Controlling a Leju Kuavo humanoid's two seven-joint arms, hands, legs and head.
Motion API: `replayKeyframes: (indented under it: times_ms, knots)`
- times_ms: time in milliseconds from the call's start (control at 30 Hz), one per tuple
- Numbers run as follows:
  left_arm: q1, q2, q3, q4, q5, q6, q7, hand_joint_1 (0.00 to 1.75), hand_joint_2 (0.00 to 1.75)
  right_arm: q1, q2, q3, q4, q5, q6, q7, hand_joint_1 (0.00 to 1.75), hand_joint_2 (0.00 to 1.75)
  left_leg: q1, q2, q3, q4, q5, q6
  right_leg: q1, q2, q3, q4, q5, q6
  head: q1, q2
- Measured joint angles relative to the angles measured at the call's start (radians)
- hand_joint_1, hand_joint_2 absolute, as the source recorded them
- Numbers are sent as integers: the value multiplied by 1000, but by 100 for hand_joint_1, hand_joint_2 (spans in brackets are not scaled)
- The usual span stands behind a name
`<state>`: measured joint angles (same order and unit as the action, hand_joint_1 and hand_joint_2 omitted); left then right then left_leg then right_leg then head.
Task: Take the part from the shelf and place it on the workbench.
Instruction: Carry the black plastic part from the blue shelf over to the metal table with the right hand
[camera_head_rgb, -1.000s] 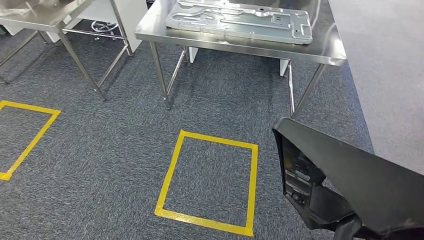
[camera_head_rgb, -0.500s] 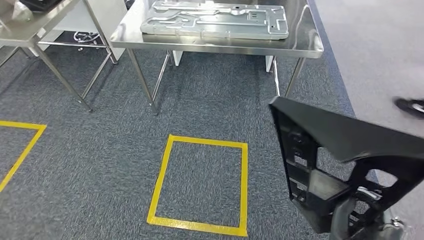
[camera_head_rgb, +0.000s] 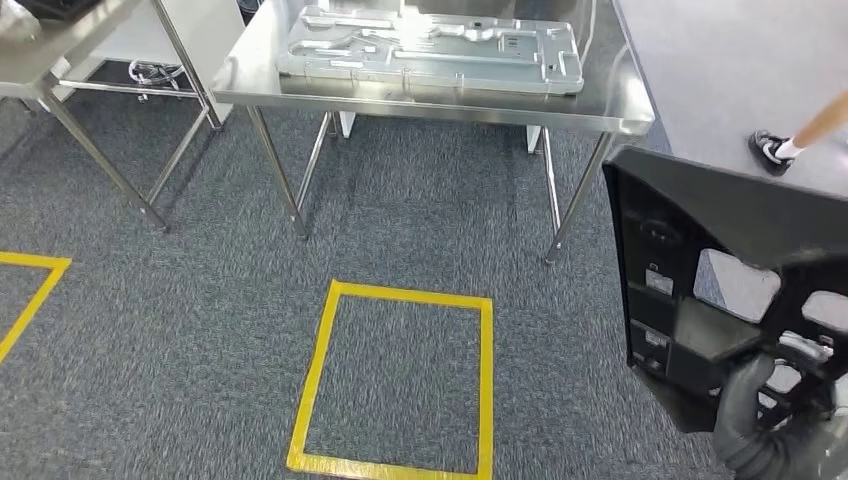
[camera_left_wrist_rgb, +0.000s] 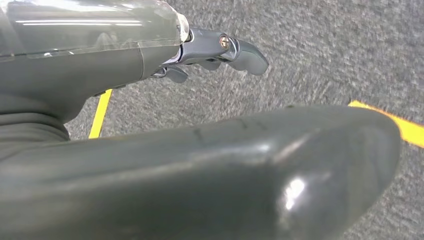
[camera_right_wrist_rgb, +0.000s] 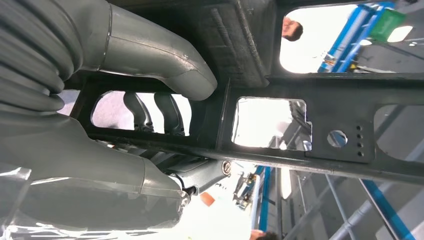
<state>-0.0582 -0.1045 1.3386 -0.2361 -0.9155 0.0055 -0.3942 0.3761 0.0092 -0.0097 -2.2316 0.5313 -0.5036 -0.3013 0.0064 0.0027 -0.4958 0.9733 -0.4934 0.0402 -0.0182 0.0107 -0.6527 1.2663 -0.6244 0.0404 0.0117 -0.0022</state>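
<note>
right robot hand (camera_head_rgb: 770, 425) is gripping the black plastic frame (camera_head_rgb: 700, 270) low, left robot hand (camera_left_wrist_rgb: 220, 50) hanging released; frame risking clipping the steel desk (camera_head_rgb: 610, 100) edge on approach.

The floor is grey carpet (camera_head_rgb: 200, 330) with a rectangle of yellow tape (camera_head_rgb: 400, 380) in the middle and a corner of another one (camera_head_rgb: 25, 290) at the left. Behind stands a steel table (camera_head_rgb: 430, 95) on thin legs, carrying a flat metal panel (camera_head_rgb: 430, 50). A second steel table (camera_head_rgb: 60, 60) is at the left. A paler floor strip (camera_head_rgb: 720, 70) runs at the right.
</note>
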Motion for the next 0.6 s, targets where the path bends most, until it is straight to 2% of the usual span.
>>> replayKeyframes:
  times_ms: [33,67,100,133,200,233,300,367,567,600]
  knots:
    - [1,0,0,0,-3,0,2,0,0,-11,-9,-12,4,-1,11,16,175,175,1,0,11,0,-10,-3,-4,-2,-19,-2,3,5,0,0]
    - [2,0,0,0,-6,-1,3,0,0,-27,-22,-26,9,-7,26,36,175,175,3,0,26,0,-20,-6,-7,-4,-23,-34,28,9,0,0]
    - [3,0,0,0,-8,-2,4,0,0,-48,-38,-43,16,-19,46,62,175,175,5,1,40,0,-32,-11,-11,-8,-14,-92,75,12,0,0]
    - [3,0,0,0,-10,-2,5,0,0,-77,-58,-62,27,-37,71,90,175,175,6,3,53,1,-44,-16,-14,-14,-3,-152,134,14,1,0]
    - [0,1,0,0,-14,-4,6,0,0,-163,-111,-109,66,-89,135,156,175,175,5,8,64,1,-64,-28,-11,-21,7,-226,204,5,2,0]
    - [-2,3,0,0,-15,-7,6,0,0,-221,-145,-134,94,-118,175,196,175,175,3,13,68,3,-68,-34,-9,-19,5,-235,214,-3,1,0]
    - [-8,7,0,0,-15,-13,7,0,0,-363,-223,-171,167,-164,261,283,175,175,4,21,71,13,-69,-46,-9,-6,10,-236,208,-21,-2,0]
    - [-13,11,0,0,-15,-18,9,0,0,-477,-282,-184,228,-179,312,340,175,175,5,20,65,45,-64,-51,-10,0,22,-240,202,-32,-2,0]
    - [-16,12,1,0,-15,-19,12,0,0,-532,-305,-184,255,-171,322,359,175,175,6,15,46,85,-62,-53,-11,0,29,-241,199,-37,-2,0]
    - [-18,13,1,0,-18,-19,15,0,0,-593,-319,-179,285,-148,318,377,175,175,6,12,5,143,-81,-55,-10,1,32,-241,194,-39,-3,0]
